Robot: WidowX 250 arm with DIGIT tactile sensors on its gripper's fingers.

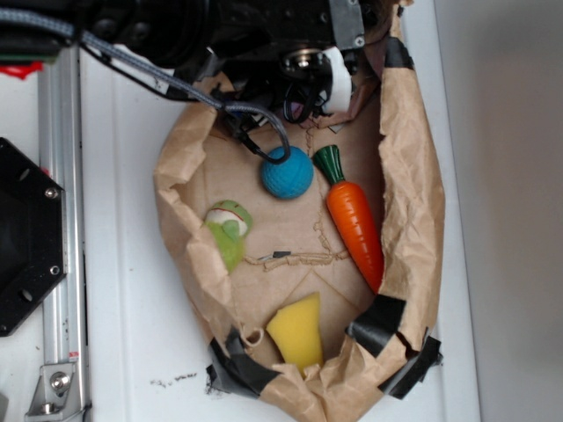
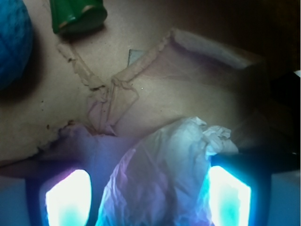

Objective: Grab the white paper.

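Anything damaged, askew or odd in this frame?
The brown paper bag is torn open and stands open like a bowl, its edges patched with black tape. The white paper is a crumpled wad between the gripper pads.

You see a brown bag [image 1: 413, 176] holding a blue ball [image 1: 288, 172], carrot [image 1: 354, 220], green toy [image 1: 228, 230] and yellow sponge [image 1: 296, 331]; the gripper [image 1: 330, 75] sits at its top edge.

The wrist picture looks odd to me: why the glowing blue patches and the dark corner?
In the wrist view the claw's two pads are overexposed, glowing white-cyan, and tint the white paper between them purplish; the upper right falls into deep shadow and the blue ball is soft. The exterior view is evenly lit, with only dark machinery along the top.
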